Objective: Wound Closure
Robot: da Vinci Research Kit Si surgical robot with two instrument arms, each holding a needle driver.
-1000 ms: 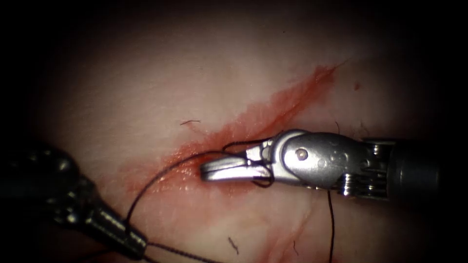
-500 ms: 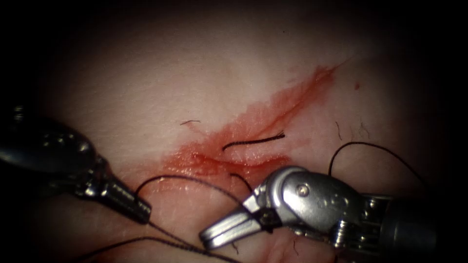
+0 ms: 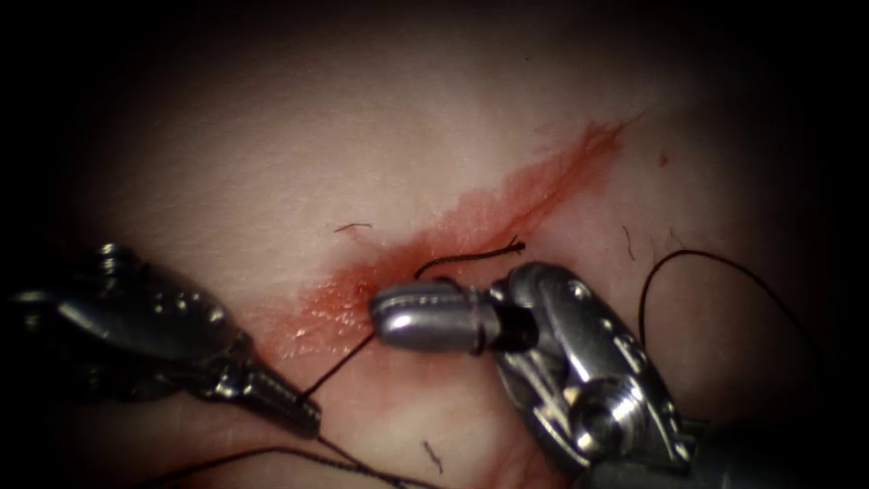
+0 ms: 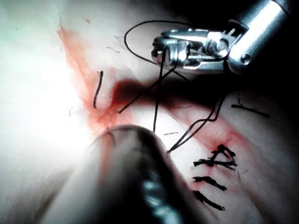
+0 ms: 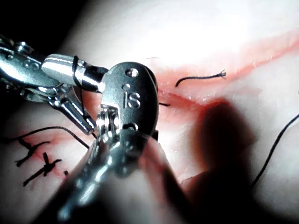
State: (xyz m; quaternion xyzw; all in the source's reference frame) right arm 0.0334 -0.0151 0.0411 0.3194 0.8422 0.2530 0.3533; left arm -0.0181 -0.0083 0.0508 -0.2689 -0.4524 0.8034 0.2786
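The tissue [image 3: 299,154] lay pale under the light, dark toward its edges, with the cut [image 3: 471,226] running as a slanted red band from the upper right down toward the lower left and red fluid [image 3: 317,312] spread along its lower stretch. The left claw [image 3: 303,418] came in from the tissue's lower left edge, its jaws closed on the thread [image 3: 339,367], which ran taut from the tip up to the right claw's jaws. The right claw [image 3: 385,319] entered from the lower right edge, bent at its wrist so that the jaws pointed left across the lower part of the cut; they were pressed together, and a turn of thread was wound around them near their base (whether anything was actually pinched between them I could not tell). A short cut end of thread [image 3: 475,256] with a frayed tip lay on the tissue just above the right claw, touching the right side of the cut. A long loop of thread [image 3: 715,261] arched over the tissue to the right of the cut, and another strand [image 3: 272,453] trailed along the lower edge below the left claw. In the left wrist view, finished stitches [image 4: 212,175] crossed the cut in a short row. No needle could be made out, in either claw or in the tissue.
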